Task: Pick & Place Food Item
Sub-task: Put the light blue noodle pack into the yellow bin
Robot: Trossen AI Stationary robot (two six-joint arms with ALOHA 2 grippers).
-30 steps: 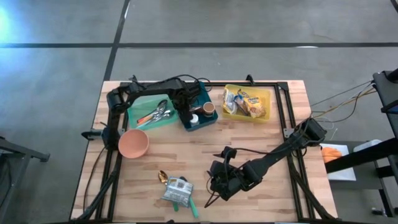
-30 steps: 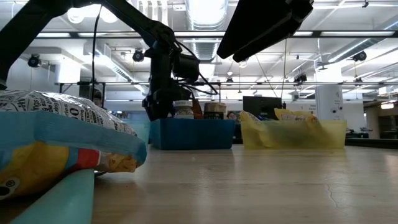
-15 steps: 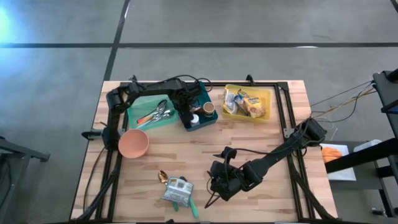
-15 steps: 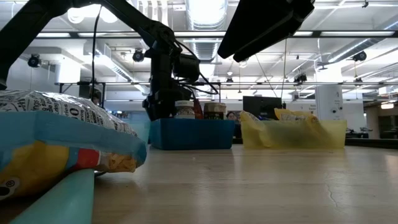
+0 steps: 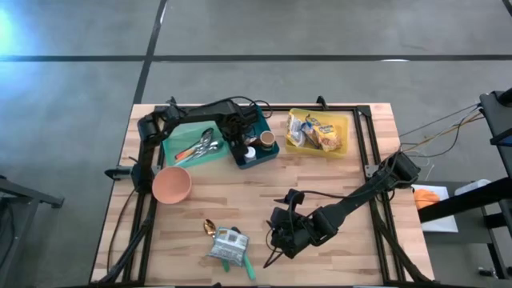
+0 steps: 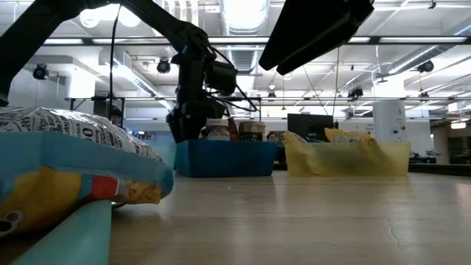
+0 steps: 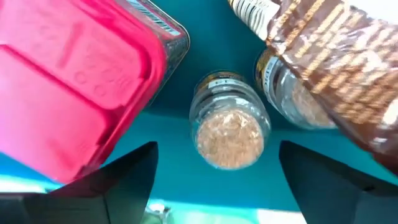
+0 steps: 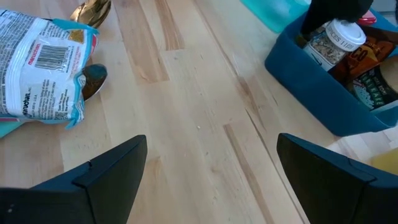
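The blue bin (image 5: pixel 270 152) at the far middle holds food items. My left gripper (image 5: pixel 240 138) points down into it, open. In the left wrist view a small jar with a cork-coloured top (image 7: pixel 229 134) stands upright on the bin floor between the spread fingers, clear of both. Beside it are a pink-lidded container (image 7: pixel 68 81) and a brown bag (image 7: pixel 329 56) lying over a second jar. My right gripper (image 5: pixel 280 238) hangs open over the near middle of the table. A snack bag (image 5: pixel 228 244) lies at the near edge.
A yellow bin (image 5: pixel 318 132) of snack packs sits right of the blue bin, and a teal tray (image 5: pixel 196 148) of utensils sits left of it. A pink bowl (image 5: pixel 172 184) stands near the left edge. A gold spoon (image 5: pixel 210 226) lies by the snack bag. Bare wood lies between bag and bins.
My left gripper has opened wider while staying in place over the blue bin. The right arm has kept still.
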